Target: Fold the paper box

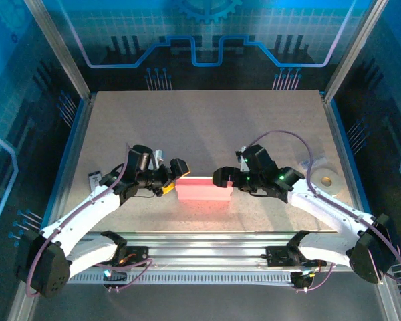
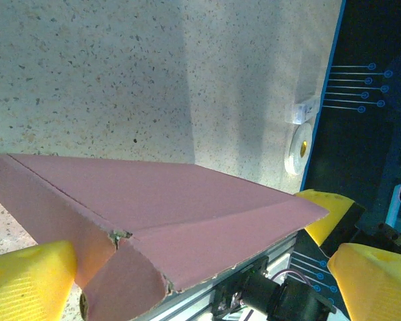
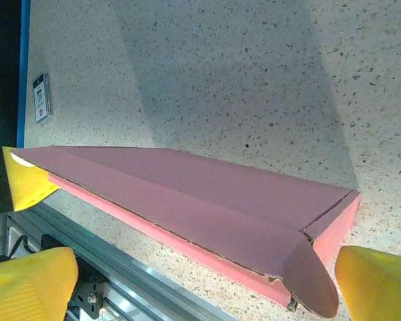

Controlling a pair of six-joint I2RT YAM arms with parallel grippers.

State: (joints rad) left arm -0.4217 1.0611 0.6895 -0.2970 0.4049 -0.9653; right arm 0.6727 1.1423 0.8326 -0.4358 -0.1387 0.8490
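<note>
The paper box [image 1: 204, 189] is pink and lies flat near the table's front edge, midway between the two arms, with its lid panel standing up, open. My left gripper [image 1: 178, 175] is at the box's left end and stands open. In the left wrist view the box [image 2: 167, 207] reaches in between the yellow fingers [image 2: 27, 281]. My right gripper [image 1: 223, 178] is at the box's right end, also open. In the right wrist view the box [image 3: 207, 200] lies between that gripper's yellow fingers [image 3: 377, 284]. A rounded flap [image 3: 314, 277] sticks out at the corner nearest that camera.
A white tape roll [image 1: 326, 179] lies on the speckled table [image 1: 207, 120] at the right, near the blue wall. A small card [image 1: 93, 179] lies at the left edge. An aluminium rail [image 1: 207, 244] runs along the front, just below the box.
</note>
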